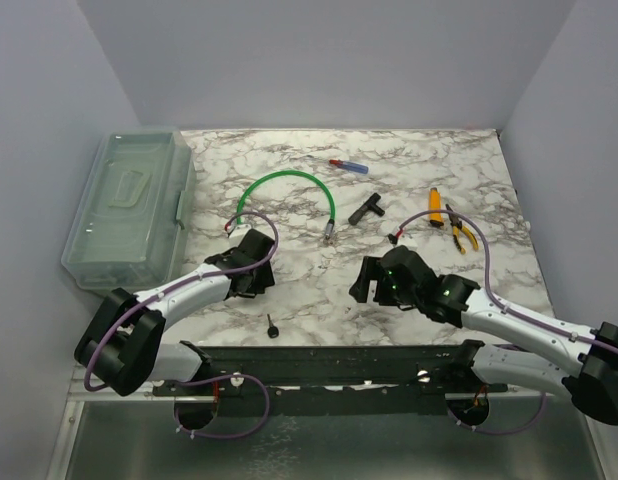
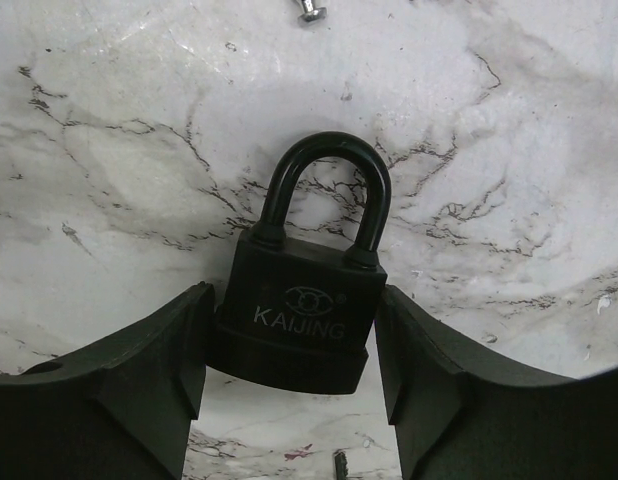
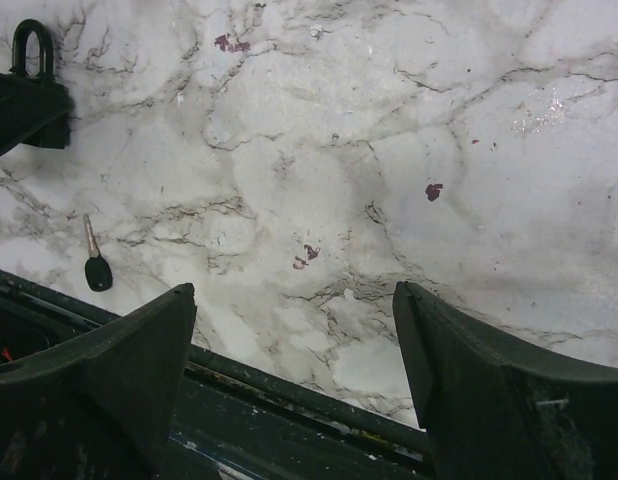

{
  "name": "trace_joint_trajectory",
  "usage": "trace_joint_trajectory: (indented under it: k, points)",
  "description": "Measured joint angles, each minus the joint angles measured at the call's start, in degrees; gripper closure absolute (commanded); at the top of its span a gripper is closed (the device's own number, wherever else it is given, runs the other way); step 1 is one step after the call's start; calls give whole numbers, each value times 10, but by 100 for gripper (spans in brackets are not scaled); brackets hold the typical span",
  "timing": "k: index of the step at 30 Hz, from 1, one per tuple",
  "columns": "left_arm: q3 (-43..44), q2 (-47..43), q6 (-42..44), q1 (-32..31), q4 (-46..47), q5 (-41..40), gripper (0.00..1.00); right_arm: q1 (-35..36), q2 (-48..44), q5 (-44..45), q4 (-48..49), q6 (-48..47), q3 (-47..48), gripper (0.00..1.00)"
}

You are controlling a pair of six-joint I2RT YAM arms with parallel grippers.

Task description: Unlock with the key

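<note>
On our marble table [image 1: 289, 160] we see a padlock [image 2: 299, 300] within the left gripper's [image 2: 294, 292] jaws and a key [image 1: 272, 327] just in front of it.

The padlock [image 2: 304, 310] lies on the table [image 1: 319, 290] left of centre, gripped between the fingers of the left hand [image 1: 254, 265]. The key [image 1: 272, 327] lies before it, by the near edge. The right hand [image 1: 372, 280] is right of centre. Behind both hands, toward the far edge, lie a cable loop [image 1: 286, 186], a screwdriver [image 1: 349, 166] and a T-handled tool [image 1: 367, 209]. Pliers [image 1: 461, 230] lie by the right edge and a lidded box [image 1: 129, 205] along the left edge.
</note>
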Motion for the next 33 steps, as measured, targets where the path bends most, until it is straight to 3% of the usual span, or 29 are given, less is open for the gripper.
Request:
trace_joint_trajectory:
  k: [5, 11, 21, 28, 33]
  points:
    - [2, 4, 2, 2, 3, 7, 80, 0, 9, 0, 0, 0, 0, 15]
    - [19, 29, 3, -5, 16, 18, 81, 0, 13, 0, 0, 0, 0, 16]
    - [98, 122, -11, -76, 33, 14, 81, 0, -18, 13, -19, 9, 0, 17]
    - [186, 210, -82, -112, 58, 16, 68, 0, -70, 33, -52, 19, 0, 17]
    - [243, 262, -115, -143, 81, 24, 51, 0, -100, 46, -82, 24, 0, 17]
